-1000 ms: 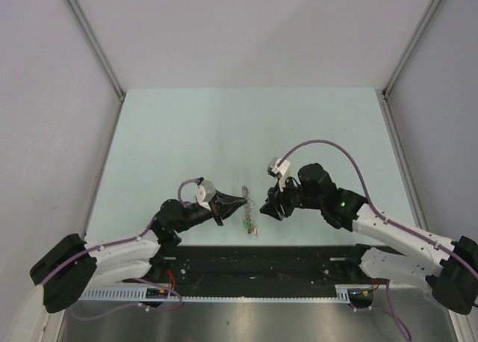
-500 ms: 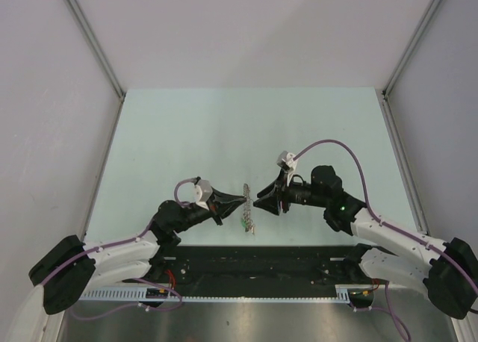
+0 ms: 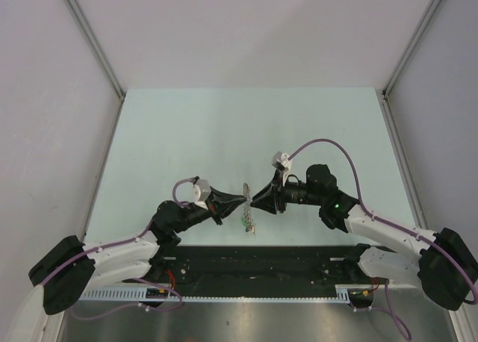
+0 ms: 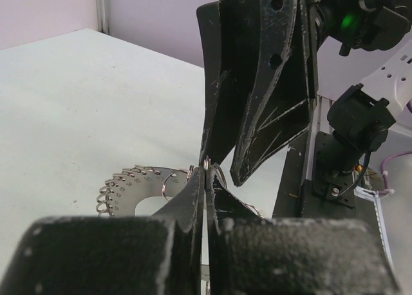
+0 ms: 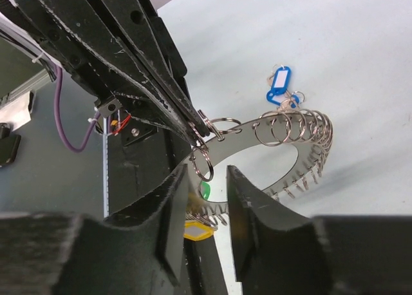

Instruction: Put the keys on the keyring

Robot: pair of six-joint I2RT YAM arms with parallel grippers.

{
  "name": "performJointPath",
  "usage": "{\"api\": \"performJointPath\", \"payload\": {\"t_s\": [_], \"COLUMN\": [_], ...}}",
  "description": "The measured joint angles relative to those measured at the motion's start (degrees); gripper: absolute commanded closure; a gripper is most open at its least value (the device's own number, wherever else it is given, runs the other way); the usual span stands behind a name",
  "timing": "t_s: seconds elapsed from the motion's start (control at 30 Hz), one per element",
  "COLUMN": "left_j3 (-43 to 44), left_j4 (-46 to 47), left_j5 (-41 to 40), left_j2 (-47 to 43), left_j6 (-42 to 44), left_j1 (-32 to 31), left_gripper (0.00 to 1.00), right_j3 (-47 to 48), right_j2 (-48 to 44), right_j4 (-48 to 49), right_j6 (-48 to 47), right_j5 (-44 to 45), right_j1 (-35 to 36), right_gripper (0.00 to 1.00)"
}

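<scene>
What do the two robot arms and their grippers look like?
The left arm and right arm have white links, black joints and purple cables. The left gripper and right gripper are scuffed black wedges. A green light glows on the right arm.

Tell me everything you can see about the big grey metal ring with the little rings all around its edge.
The large flat grey metal keyring is a thin band around a wide round hole, its rim fringed with many small silvery split rings. A green tag and a yellow tag hang from it. It stands upright, edge-on to the top camera, pinched at its rim by the shut left tool. The right tool, jaws apart, straddles one small ring there.
</scene>
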Motion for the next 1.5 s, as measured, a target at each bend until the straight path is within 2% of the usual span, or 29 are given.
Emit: {"api": "performJointPath", "payload": {"t_s": [0.1,0.17,0.47,0.57,0.6,0.83,1.03,1.17,1.3,1.5], "left_j3": [0.00,0.00,0.07,0.24,0.31,0.52,0.52,0.52,0.52,0.52], "left_j4": [0.04,0.17,0.42,0.31,0.28,-1.81,-1.64,-0.46,1.49,4.28], "left_j5": [-0.02,-0.04,-0.66,-0.59,-0.55,-2.58,-3.48,-3.10,-2.45,-1.57], "left_j2": [-0.17,-0.17,-0.15,0.04,0.24,0.94,0.92,0.94,0.96,1.36], "left_j6": [-0.22,-0.22,-0.52,-1.29,-1.49,-1.88,-2.29,-2.73,-3.23,-3.85], "left_j1": [0.00,0.00,-0.11,-0.33,-0.48,-0.46,-0.39,-0.39,-0.39,-0.37], "left_gripper": [1.00,1.00,1.00,1.00,0.99,1.00,1.00,1.00,1.00,1.00], "right_j3": [0.00,0.00,-0.07,-0.07,-0.07,2.45,4.46,4.50,3.39,0.85], "right_j2": [0.39,0.31,-5.73,-7.45,-7.82,-7.32,-6.51,-7.13,-8.07,-5.31], "right_j4": [0.31,0.50,-3.04,-4.79,-5.55,-14.32,-19.17,-19.26,-14.08,-2.89], "right_j6": [-0.04,-0.11,-5.49,-9.07,-10.47,-18.84,-21.09,-19.04,-14.80,-8.76], "right_j5": [-0.20,-0.46,-1.46,-1.40,-1.36,-1.18,2.78,6.10,4.11,-1.36], "right_j1": [0.00,0.00,0.46,2.16,2.95,9.38,11.41,7.45,0.59,-0.46], "right_gripper": [0.94,1.00,1.00,0.90,0.84,0.67,0.68,0.69,0.70,0.70]}}
